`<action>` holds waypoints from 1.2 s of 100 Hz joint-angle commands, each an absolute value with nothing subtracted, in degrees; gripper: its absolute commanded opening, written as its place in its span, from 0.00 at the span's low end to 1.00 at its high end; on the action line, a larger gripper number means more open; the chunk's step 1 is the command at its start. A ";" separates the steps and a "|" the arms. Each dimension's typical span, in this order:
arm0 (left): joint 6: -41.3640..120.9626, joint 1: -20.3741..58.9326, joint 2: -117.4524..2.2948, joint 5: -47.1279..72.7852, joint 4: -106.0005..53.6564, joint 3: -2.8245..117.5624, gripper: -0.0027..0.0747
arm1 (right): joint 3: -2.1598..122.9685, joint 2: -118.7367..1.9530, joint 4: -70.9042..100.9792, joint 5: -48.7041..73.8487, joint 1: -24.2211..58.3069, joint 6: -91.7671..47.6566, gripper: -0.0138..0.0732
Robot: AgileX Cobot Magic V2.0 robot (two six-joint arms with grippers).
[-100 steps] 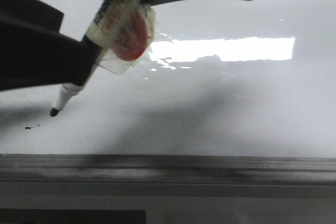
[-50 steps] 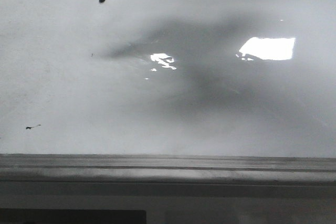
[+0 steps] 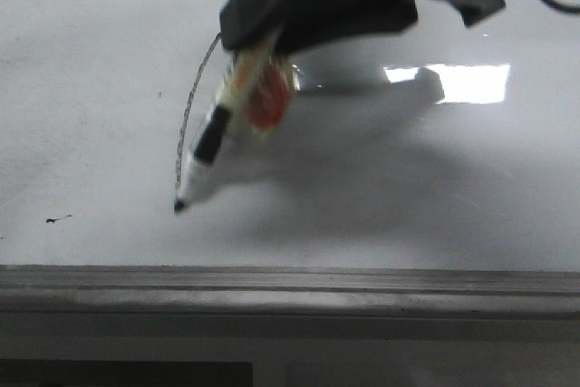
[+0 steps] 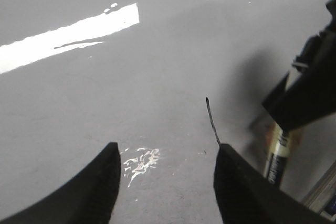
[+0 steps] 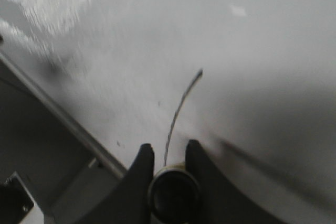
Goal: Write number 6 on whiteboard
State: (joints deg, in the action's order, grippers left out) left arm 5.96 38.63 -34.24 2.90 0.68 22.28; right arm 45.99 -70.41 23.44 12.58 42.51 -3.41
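Whereas the board carried no stroke half a second ago, when only the marker's tip showed at the upper edge of the front view, a long, thin, slightly curved line (image 3: 188, 115) is now laid on the whiteboard (image 3: 91, 88); it runs from beneath the dark arm down to the pen's tip, which is set on the surface at the line's lower end. The marker (image 3: 210, 144) is held tilted, its black tip just above the grey edge strip (image 3: 290, 287) in the front view; a reddish, tape-like wad (image 3: 267, 101) is seen beside its barrel. In the right wrist view the right gripper (image 5: 169, 156) is seen pinching the marker's round barrel between both fingers, and the stroke is seen running away from it over the white surface. The left gripper (image 4: 165, 182) is held spread over the board with nothing between its fingers; the same line and the marker-bearing arm are seen beyond it, near a patch of scuffed residue (image 4: 139, 161). The tiny smudge (image 3: 56, 219) lies apart, left of the tip, and is no part of the figure. The number 6 is therefore judged only begun: the slanted stem is drawn and the loop is not yet there. The next stroke is expected to call for a curl at the stem's foot, closed back onto it, with the tip kept in contact; a lift or a skid on the glossy film could break the loop.
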 commanded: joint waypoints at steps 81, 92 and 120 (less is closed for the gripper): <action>5.72 49.83 -37.31 0.00 0.64 24.13 0.51 | 50.06 -63.94 19.64 10.55 48.48 -4.53 0.09; 5.72 54.87 -40.85 -0.81 1.44 24.13 0.51 | 50.06 -64.03 19.64 11.14 50.01 -4.53 0.09; 5.72 57.67 -49.34 -6.00 1.60 24.13 0.51 | 50.06 -64.03 20.03 11.04 53.17 -4.53 0.09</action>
